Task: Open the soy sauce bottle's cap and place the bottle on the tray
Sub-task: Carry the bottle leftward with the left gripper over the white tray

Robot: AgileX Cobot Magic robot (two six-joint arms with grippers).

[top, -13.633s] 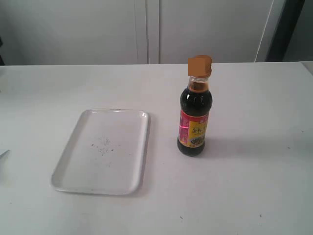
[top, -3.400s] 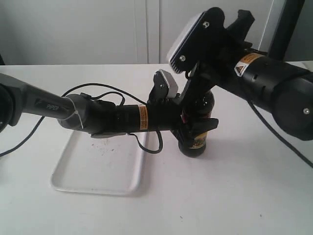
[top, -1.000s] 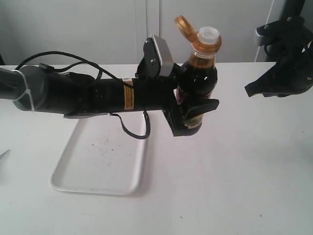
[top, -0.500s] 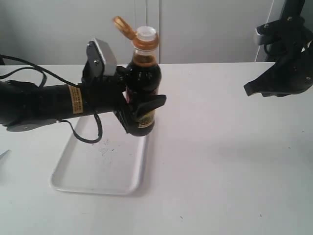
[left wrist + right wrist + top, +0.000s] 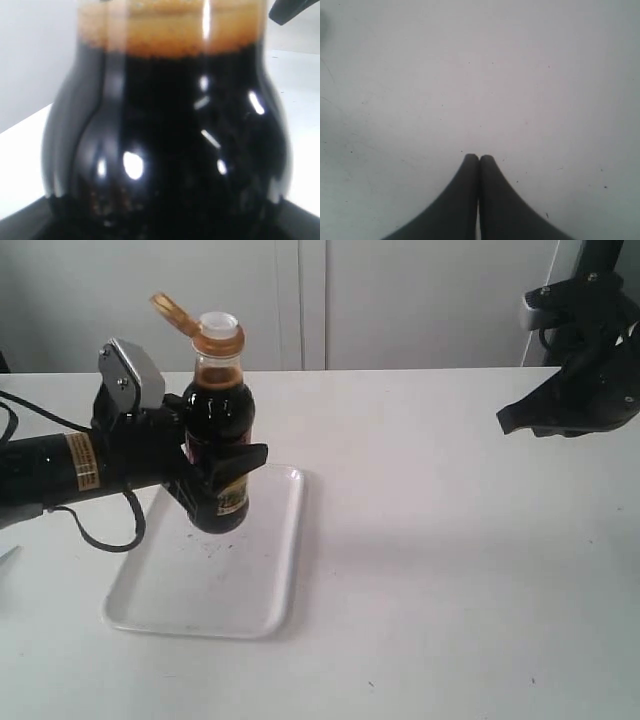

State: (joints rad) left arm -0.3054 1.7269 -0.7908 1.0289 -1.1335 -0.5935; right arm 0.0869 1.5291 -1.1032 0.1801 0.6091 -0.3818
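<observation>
The soy sauce bottle (image 5: pixel 218 430) stands upright over the white tray (image 5: pixel 270 580), its base at the tray's far middle; whether it touches the tray I cannot tell. Its orange-brown cap (image 5: pixel 170 310) is flipped open to the left, baring the white spout (image 5: pixel 218 322). My left gripper (image 5: pixel 222 478) is shut on the bottle's lower body, its arm reaching in from the left. In the left wrist view the dark bottle (image 5: pixel 165 150) fills the frame. My right gripper (image 5: pixel 510 423) hangs at the right, high above the table; its fingers (image 5: pixel 470 200) are pressed together on nothing.
The white table (image 5: pixel 450 570) stretches right of the tray. A pale wall with cabinet doors (image 5: pixel 300 300) stands behind. The right arm's black body (image 5: pixel 590 350) sits at the upper right edge.
My left gripper has carried the bottle leftward, from the tray's right rim to above the tray's middle, and a little lower. The right arm has moved away from the bottle.
</observation>
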